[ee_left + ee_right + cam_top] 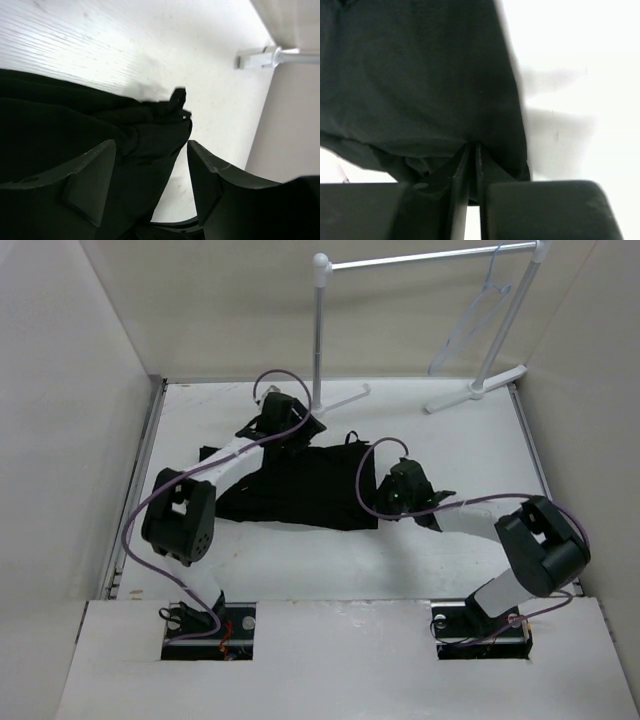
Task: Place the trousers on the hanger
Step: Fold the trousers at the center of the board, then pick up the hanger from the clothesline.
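Top view: trousers [300, 485] lie flat-ish mid-table [400, 560], a black heap btwn my two arms. Hanger [480, 315] is well apart from them, hung by its hook on the rail stand [420, 260] at the far right corner.

Left pincer [290, 430] is at the far edge of the cloth. On the wrist cam, left pincer [150, 175] is wide open, one finger [90, 180] over the black fabric, the other [207, 180] past the cloth's edge over bare table [150, 40]. Trousers [60, 125] spread under and btwn the jaws, nothing pinched. Can't tell if the tips touch the cloth. A foot of the rail stand [260, 57] shows at the top right of that view.

Right pincer [395, 495] is at the right edge of the garment. On the wrist cam, right pincer [472, 165] is clamped down to a thin slit, w/ a fold of the trousers [420, 75] gathered right at the tips, so I've got the cloth nipped there. Fabric fans out from the grip across most of the view, white table [580, 60] to the right.
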{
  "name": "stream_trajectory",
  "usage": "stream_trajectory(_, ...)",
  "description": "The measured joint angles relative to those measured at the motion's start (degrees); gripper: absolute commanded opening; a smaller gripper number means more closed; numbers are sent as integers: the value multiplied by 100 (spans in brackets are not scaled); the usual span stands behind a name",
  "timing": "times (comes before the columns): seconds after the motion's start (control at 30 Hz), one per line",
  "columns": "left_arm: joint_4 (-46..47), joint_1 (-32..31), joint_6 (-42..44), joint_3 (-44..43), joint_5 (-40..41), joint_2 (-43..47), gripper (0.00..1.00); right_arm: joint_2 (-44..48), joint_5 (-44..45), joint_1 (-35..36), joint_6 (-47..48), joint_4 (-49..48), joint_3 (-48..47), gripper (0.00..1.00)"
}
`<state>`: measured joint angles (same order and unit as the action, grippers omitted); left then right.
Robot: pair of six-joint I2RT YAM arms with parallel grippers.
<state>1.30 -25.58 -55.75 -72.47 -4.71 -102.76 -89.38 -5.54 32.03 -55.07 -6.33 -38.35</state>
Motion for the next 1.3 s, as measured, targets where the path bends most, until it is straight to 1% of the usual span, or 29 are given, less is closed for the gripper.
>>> stream_trajectory(0.1, 114, 247, 2, 461, -46, 531, 53, 446, -2, 22, -9, 315, 50, 47)
stream_trajectory(0.17, 153, 398, 13, 822, -79, 876, 49, 820, -2, 20, 59, 640, -61, 59)
stream_trajectory(0.2, 146, 444, 22, 975, -87, 1021, 47, 1012, -2, 17, 118, 863, -205, 63)
stream_trajectory(0.27, 125, 516, 87, 1290, -83, 1318, 42, 1338, -24, -24, 286, 1305, -649, 67)
stream_trajectory(0.3, 96, 540, 136, 1414, -81, 1460, 38, 1484, -50, -66, 389, 1502, -949, 66)
stream_trajectory(0.33, 70, 549, 186, 1528, -74, 1591, 33, 1611, -81, -120, 479, 1637, -1241, 61)
stream_trajectory(0.37, 28, 553, 245, 1604, -57, 1716, 27, 1733, -111, -210, 588, 1749, -1574, 50)
stream_trajectory(0.4, -13, 553, 297, 1657, -28, 1812, 22, 1827, -144, -317, 704, 1829, -1878, 36)
stream_trajectory(0.43, -74, 546, 378, 1681, 7, 1899, 16, 1895, -208, -490, 809, 1912, -2247, 19)
stream_trajectory(0.47, -114, 542, 450, 1696, 50, 1965, 12, 1915, -286, -699, 905, 1998, -2632, 10)
stream_trajectory(0.5, -144, 525, 527, 1703, 94, 2017, 11, 1882, -376, -975, 986, 2072, -3067, 7)
stream_trajectory(0.53, -175, 498, 603, 1707, 160, 2057, 10, 1803, -446, -1257, 1049, 2133, -3482, 6)
stream_trajectory(0.6, -267, 402, 750, 1725, 280, 2116, 10, 1530, -518, -1873, 1185, 2179, -4363, 11)
stream_trajectory(0.7, -435, 175, 940, 1751, 435, 2166, 15, 1049, -483, -2623, 1351, 2236, -5401, 28)
stream_trajectory(0.73, -463, 120, 984, 1775, 461, 2184, 17, 887, -466, -2793, 1397, 2306, -5665, 36)
stream_trajectory(0.87, -544, -15, 1084, 1926, 490, 2238, 23, 55, -361, -3250, 1611, 2621, -6631, 53)
stream_trajectory(0.97, -603, -15, 1095, 1976, 492, 2236, 26, -529, -337, -3327, 1792, 2881, -7095, 58)
stream_trajectory(1.1, -610, -13, 1097, 1987, 487, 2236, 27, -1165, -396, -3307, 2041, 3224, -7493, 58)
stream_trajectory(1.3, -610, -4, 1095, 1989, 468, 2201, 27, -1425, -455, -3294, 2277, 3416, -7530, 52)
